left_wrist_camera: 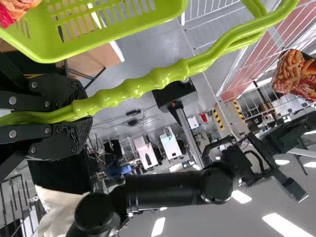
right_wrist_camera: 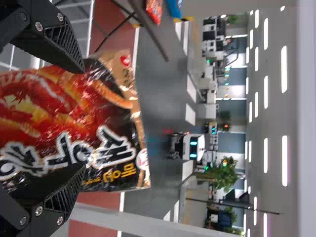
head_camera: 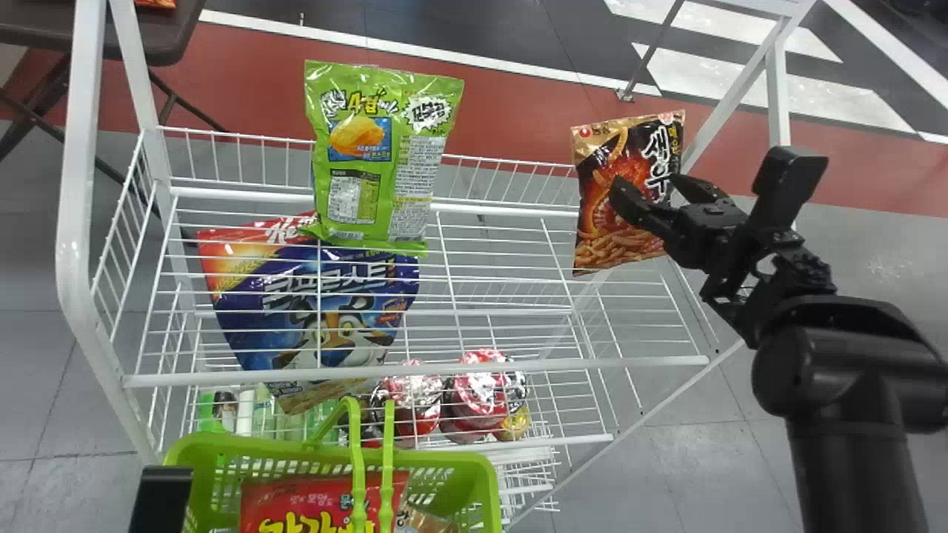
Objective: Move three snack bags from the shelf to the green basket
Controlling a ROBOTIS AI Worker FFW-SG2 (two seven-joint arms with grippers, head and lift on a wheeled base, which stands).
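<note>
One red snack bag [head_camera: 326, 496] lies in the green basket [head_camera: 222, 444]. The left gripper [left_wrist_camera: 83, 116] has its fingers closed on the basket's handle [left_wrist_camera: 168, 74]; maintain this grip. Farther out, the right gripper [head_camera: 648, 183] has its fingers spread at the black snack bag [head_camera: 607, 252], at the right rear of the shelf [head_camera: 444, 367]; contact cannot be confirmed. Centre the fingers on the bag, close gently to avoid crushing the contents, and lift clear of the rear rim [head_camera: 518, 166] before moving toward the basket.
</note>
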